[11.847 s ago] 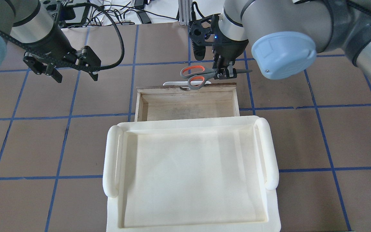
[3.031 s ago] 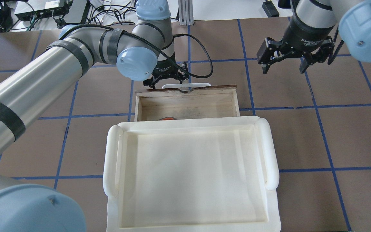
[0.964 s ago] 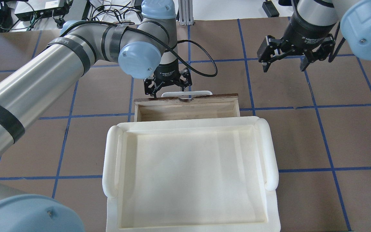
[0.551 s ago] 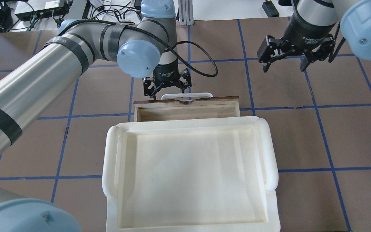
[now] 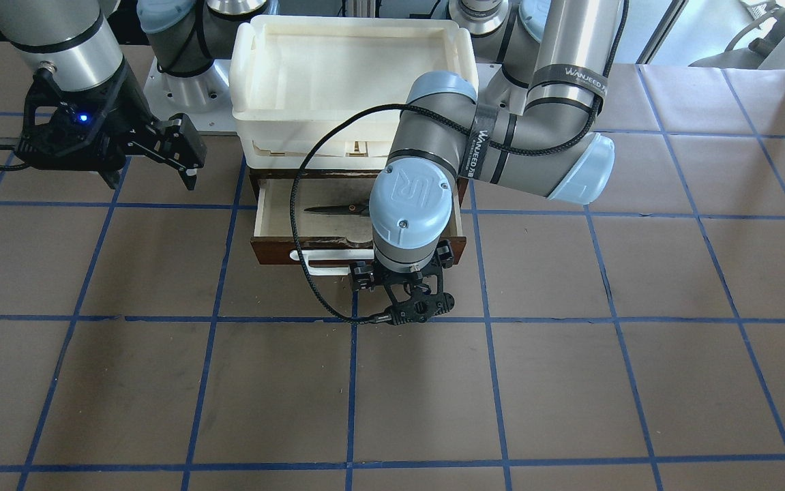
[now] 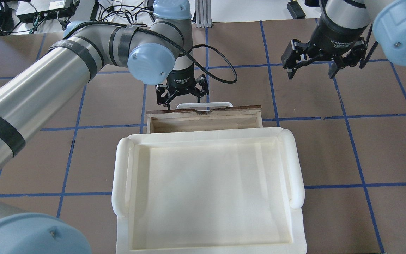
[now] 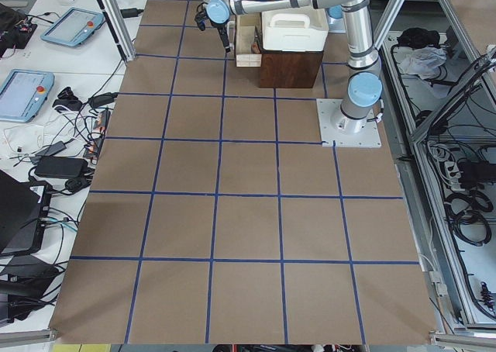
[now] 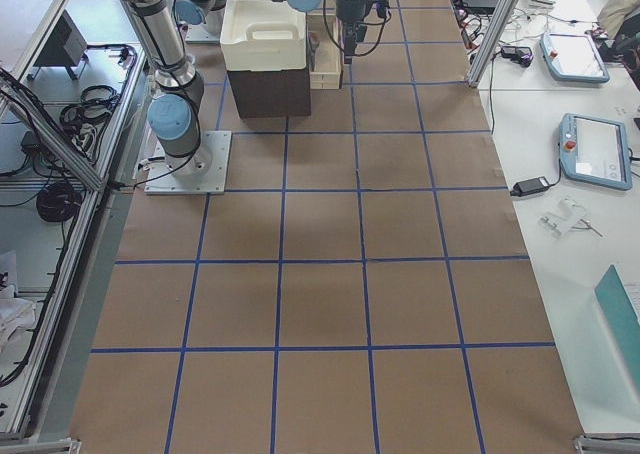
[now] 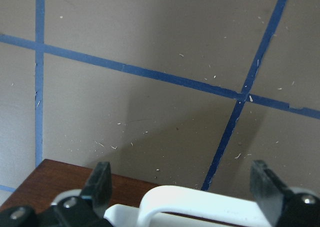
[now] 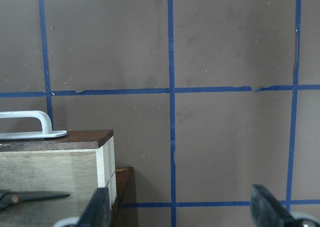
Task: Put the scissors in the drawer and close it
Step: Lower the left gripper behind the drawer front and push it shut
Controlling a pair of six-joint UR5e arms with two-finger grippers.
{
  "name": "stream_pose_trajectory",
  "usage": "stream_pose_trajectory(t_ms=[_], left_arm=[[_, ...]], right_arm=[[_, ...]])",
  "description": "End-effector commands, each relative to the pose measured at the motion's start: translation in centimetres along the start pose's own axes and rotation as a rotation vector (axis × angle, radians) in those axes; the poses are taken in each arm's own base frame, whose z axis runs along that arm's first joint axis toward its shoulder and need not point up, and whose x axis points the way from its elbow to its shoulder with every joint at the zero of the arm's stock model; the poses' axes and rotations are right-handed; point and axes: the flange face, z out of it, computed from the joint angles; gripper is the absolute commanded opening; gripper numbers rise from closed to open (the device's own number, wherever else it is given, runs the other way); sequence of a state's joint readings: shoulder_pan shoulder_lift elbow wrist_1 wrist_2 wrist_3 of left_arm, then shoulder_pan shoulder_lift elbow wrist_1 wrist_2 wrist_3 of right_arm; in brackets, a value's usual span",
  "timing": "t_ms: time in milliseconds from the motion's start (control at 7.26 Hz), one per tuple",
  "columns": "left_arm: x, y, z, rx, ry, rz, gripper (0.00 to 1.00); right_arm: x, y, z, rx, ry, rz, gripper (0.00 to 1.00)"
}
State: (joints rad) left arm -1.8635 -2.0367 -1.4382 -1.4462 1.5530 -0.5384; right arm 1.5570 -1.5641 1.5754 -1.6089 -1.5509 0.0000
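The drawer (image 6: 204,121) stands partly out from under the cream-white tray, its dark front (image 5: 276,249) and white bar handle (image 6: 204,104) facing away from the robot. The scissors (image 5: 334,209) lie flat inside it and also show in the right wrist view (image 10: 30,197). My left gripper (image 6: 182,97) is open at the drawer's front, its fingers (image 9: 97,184) at one end and the middle of the handle (image 9: 200,202). My right gripper (image 6: 310,70) is open and empty, above the table to the right of the drawer.
A large cream-white plastic tray (image 6: 121,176) sits on top of the dark cabinet (image 8: 270,92) that holds the drawer. Brown table with blue grid lines all round. Cables and devices lie along the far edge (image 6: 47,7).
The right gripper let the scissors go into the drawer and withdrew to the right. The left gripper came to the drawer's front, and the drawer has slid further in.
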Motion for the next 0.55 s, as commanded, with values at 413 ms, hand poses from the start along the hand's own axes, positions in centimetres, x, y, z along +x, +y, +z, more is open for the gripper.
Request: stream_pose_trajectory(t_ms=[413], left_arm=[[-0.1, 0.6, 0.9, -0.050, -0.021, 0.002, 1.00]], right_arm=[[0.0, 0.1, 0.0, -0.005, 0.000, 0.000, 1.00]])
